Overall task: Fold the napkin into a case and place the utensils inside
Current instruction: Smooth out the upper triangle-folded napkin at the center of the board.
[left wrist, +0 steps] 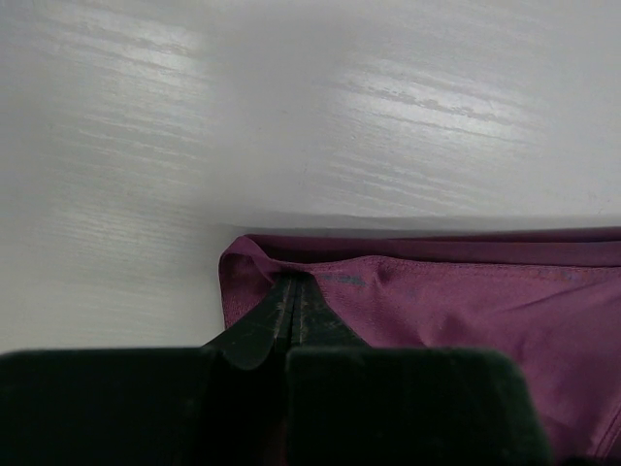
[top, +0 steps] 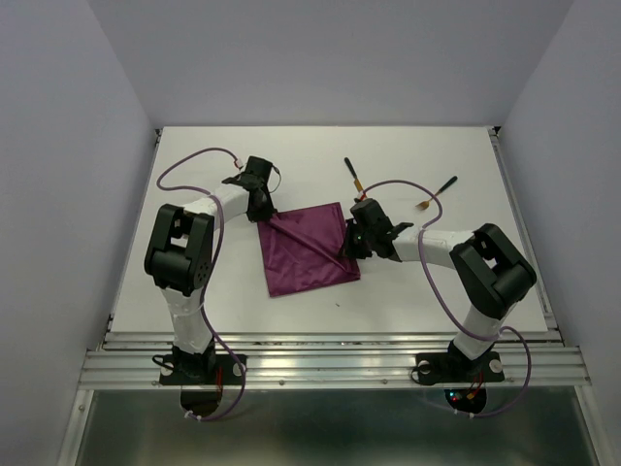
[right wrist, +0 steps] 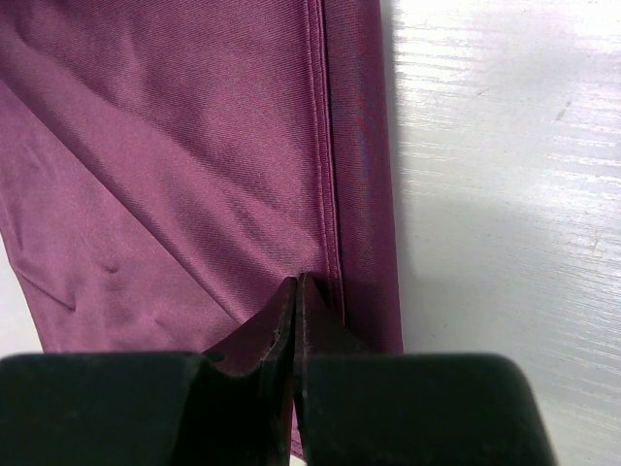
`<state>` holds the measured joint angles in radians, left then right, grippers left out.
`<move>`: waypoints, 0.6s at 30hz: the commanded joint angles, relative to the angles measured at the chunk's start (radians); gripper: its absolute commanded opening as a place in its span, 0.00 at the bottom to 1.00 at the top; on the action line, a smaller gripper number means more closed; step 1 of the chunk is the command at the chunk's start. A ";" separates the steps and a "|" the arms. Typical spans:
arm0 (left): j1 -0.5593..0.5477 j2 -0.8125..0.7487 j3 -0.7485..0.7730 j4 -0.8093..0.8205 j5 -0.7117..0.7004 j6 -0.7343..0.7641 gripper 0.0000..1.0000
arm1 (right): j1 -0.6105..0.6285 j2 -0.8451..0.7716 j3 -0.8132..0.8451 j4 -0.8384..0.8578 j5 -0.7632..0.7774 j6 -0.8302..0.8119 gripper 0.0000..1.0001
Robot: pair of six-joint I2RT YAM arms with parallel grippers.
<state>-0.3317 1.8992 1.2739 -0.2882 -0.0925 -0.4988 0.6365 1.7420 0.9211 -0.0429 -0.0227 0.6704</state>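
A: Starting near arm bases: seeing napkin (top: pixel 306 250) spread on white table (top: pixel 194 291), approx. in middle, between both arms.
B: Agreed. Seeing also diagonal ridge across cloth, grip to grip. And right gripper (top: pixel 347 254)?
A: Clenched on napkin's right hem, fingertips (right wrist: pixel 278 325) pressed together w/ cloth between.
B: Left gripper (top: pixel 260 216), a bit farther?
A: Also pinched tight, on far-left corner of napkin.
B: Beyond that?
A: Spotting utensils (top: pixel 353 175) on bare table, black handles, gold ends. Apart from napkin, one just behind right gripper, other more to right.
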 commanded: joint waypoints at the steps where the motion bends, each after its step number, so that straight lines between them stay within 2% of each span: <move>1: 0.003 -0.008 0.038 -0.014 -0.033 -0.001 0.00 | 0.008 -0.021 -0.002 0.023 0.018 -0.002 0.02; 11: 0.003 -0.075 0.056 -0.028 -0.069 -0.006 0.00 | 0.008 -0.036 -0.005 0.021 0.018 0.001 0.02; 18: 0.003 -0.061 0.071 -0.040 -0.072 -0.003 0.00 | 0.008 -0.032 -0.002 0.020 0.018 0.000 0.02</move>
<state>-0.3317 1.8893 1.2995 -0.3111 -0.1360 -0.5026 0.6365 1.7416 0.9199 -0.0425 -0.0227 0.6708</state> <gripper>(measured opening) 0.066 0.027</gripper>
